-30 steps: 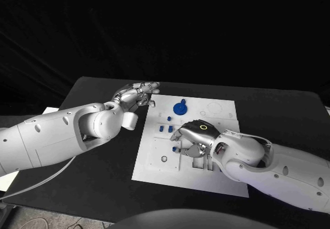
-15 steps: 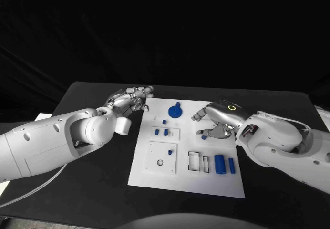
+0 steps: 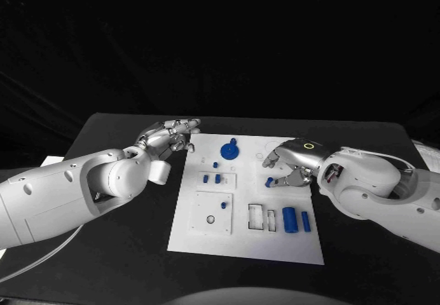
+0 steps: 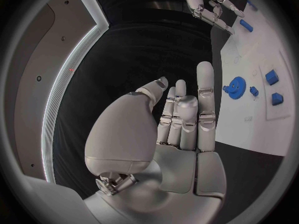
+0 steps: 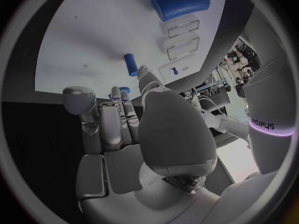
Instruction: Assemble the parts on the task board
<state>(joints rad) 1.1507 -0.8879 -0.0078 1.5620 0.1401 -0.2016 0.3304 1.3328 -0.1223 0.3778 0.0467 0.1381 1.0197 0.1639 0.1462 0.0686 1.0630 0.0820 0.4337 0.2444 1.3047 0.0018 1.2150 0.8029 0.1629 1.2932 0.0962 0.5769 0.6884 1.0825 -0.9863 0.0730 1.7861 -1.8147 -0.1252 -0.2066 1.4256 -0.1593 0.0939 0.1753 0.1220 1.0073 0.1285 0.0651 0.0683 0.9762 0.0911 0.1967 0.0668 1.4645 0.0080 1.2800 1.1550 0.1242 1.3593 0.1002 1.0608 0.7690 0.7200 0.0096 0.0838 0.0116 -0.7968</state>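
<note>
Left hand (image 3: pixel 170 135) hovered at task board's (image 3: pixel 206 238) far-left corner, fingers partly bent, nothing held. Board lay mid-surface (image 3: pixel 110 254) between arms. Blue gear (image 3: pixel 230 151) stood near board's far edge; small blue pegs (image 3: pixel 213 178) just nearer. Blue cylinder (image 3: pixel 290 219) and slimmer blue pin (image 3: pixel 305 221) lay near right edge beside empty slots. Right hand (image 3: pixel 292 163) curled over small blue part (image 3: pixel 269 182); whether pinching it, could not tell.

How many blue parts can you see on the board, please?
8: a gear at the far edge, three small ones below it, one nearer still, one at the right hand, two cylinders near-right. The hand may hide more.
</note>
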